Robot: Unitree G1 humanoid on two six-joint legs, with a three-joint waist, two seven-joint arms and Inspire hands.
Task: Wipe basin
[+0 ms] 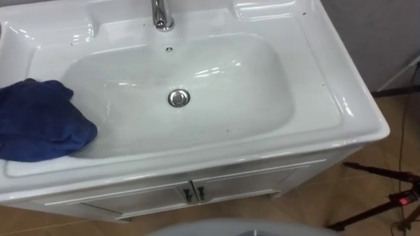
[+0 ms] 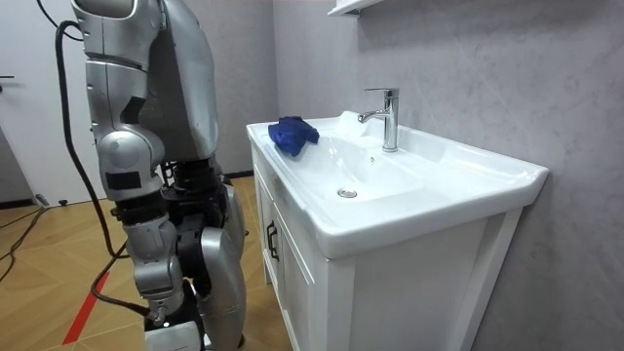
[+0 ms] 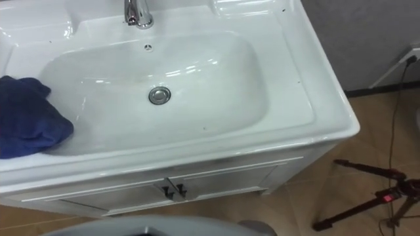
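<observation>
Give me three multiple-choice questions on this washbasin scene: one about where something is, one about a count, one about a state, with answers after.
1. Where does the cloth lie?
A. on the left rim of the basin
B. over the drain
C. on the floor

2. How many dark handles are on the cabinet doors?
A. one
B. two
C. four

3. How is the cloth lying?
A. spread flat
B. bunched in a heap
C. draped over the tap

Answers:
1. A, as the blue cloth sits on the left rim with its edge over the bowl.
2. B, as two small handles stand side by side where the doors meet.
3. B, as its folds are piled up in a lump.
</observation>
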